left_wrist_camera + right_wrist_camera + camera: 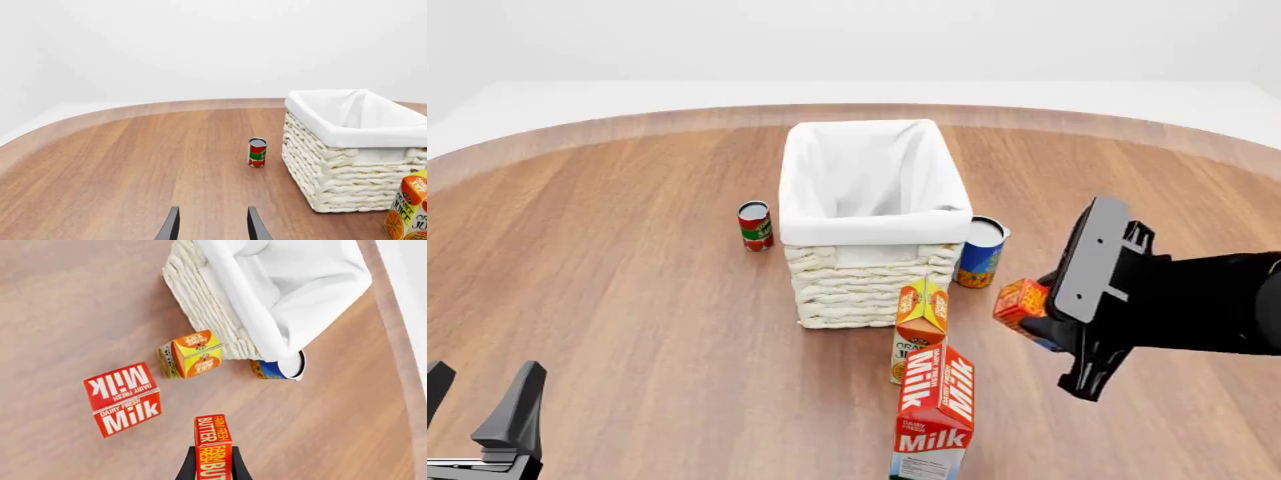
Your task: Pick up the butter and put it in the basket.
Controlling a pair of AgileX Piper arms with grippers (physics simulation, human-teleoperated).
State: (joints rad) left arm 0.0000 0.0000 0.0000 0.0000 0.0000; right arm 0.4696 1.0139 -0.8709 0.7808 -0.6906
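The butter (1020, 301), a small red and orange box, is held above the table by my right gripper (1034, 310), right of and nearer than the basket (861, 235). In the right wrist view the butter (213, 440) sits between the dark fingers (238, 469), with the basket (207, 305) ahead and below. The cream wicker basket with white lining stands at the table's middle and looks empty. My left gripper (481, 420) is open and empty at the near left. Its fingers (171, 226) show in the left wrist view, with the basket (333, 175) further off.
A red Milk carton (934, 415) and an orange juice carton (920, 315) stand in front of the basket. A blue can (980, 252) is at its right front corner and a tomato can (754, 225) at its left. They show in the right wrist view too: Milk (123, 400), juice (193, 354).
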